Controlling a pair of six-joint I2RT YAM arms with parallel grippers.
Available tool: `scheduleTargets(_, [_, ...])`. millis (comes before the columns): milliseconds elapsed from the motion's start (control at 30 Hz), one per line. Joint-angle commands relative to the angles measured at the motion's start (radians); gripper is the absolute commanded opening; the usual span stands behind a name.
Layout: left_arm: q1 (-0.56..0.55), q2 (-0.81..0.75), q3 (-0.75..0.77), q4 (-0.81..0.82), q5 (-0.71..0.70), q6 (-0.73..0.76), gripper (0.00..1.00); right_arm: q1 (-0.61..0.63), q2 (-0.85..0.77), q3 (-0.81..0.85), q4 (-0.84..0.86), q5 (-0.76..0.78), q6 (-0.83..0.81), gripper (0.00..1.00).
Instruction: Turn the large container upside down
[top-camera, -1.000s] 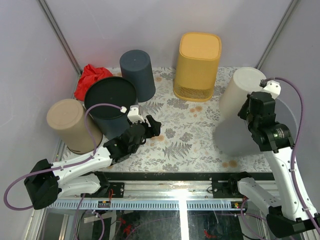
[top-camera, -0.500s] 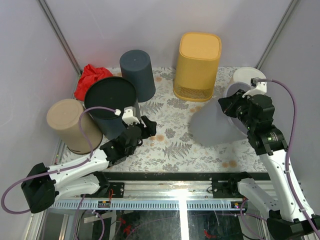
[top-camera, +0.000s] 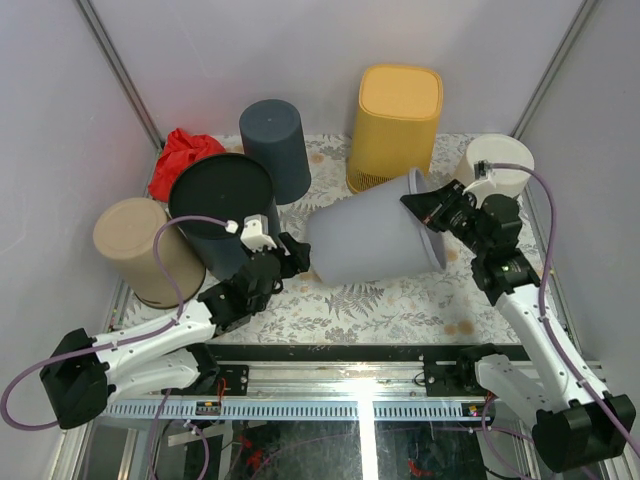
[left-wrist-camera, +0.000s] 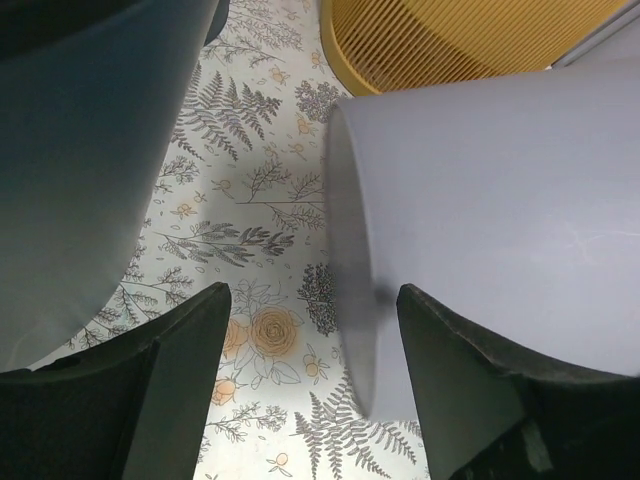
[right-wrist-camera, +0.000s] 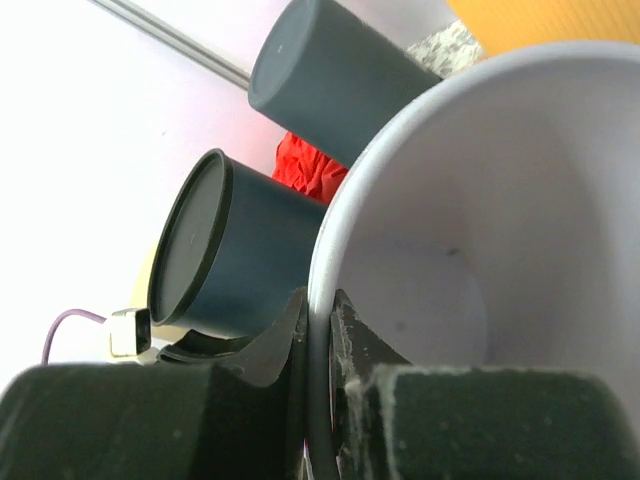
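Bright even light, soft shadows; near surfaces blur in both wrist views.

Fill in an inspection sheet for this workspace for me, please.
Surface: floral table cover, lying flat.
Job's things: grey container on its side, mouth toward the right arm, not yet inverted.
Clutter: yellow basket, tall dark bin, wide dark bin, beige bin, white tub, red cloth.
Grippers: left tool open, empty; right tool shut on the container's rim.
Cables: purple cable arching over the wide dark bin.
Surroundings: enclosure walls, metal corner rails, metal frame along the front edge.
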Motion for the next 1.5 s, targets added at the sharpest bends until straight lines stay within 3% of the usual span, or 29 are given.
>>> scheduleTargets(0, [0.008,-0.031,-0.028,0.106,-0.013,0.005,0.68,0.005,0.024,-0.148,0.237,-0.116,0.148,0.0])
scheduleTargets(67, [0.01,-0.05,-0.048,0.145,0.022,0.011,0.68,0.005,0.034,-0.198,0.295,-0.134,0.166,0.0])
scheduleTargets(167, [0.01,-0.069,-0.059,0.154,0.023,0.01,0.68,0.005,0.008,-0.221,0.252,-0.094,0.114,0.0])
scheduleTargets(367, [0.011,-0.04,-0.05,0.176,0.077,0.011,0.68,0.005,-0.015,-0.199,0.079,-0.012,0.006,0.34])
scheduleTargets(533, [0.013,-0.022,-0.057,0.216,0.12,0.02,0.68,0.004,-0.012,-0.182,-0.036,0.064,-0.082,0.5])
scheduleTargets(967, [0.013,0.019,-0.049,0.237,0.149,0.017,0.68,0.035,0.001,0.011,-0.367,0.308,-0.307,0.52])
scheduleTargets(1167, [0.013,0.014,-0.054,0.242,0.153,0.02,0.68,0.083,0.018,0.094,-0.4,0.387,-0.394,0.59])
scheduleTargets(1467, [0.013,0.011,-0.058,0.244,0.151,0.021,0.68,0.087,0.061,0.168,-0.372,0.479,-0.472,0.59])
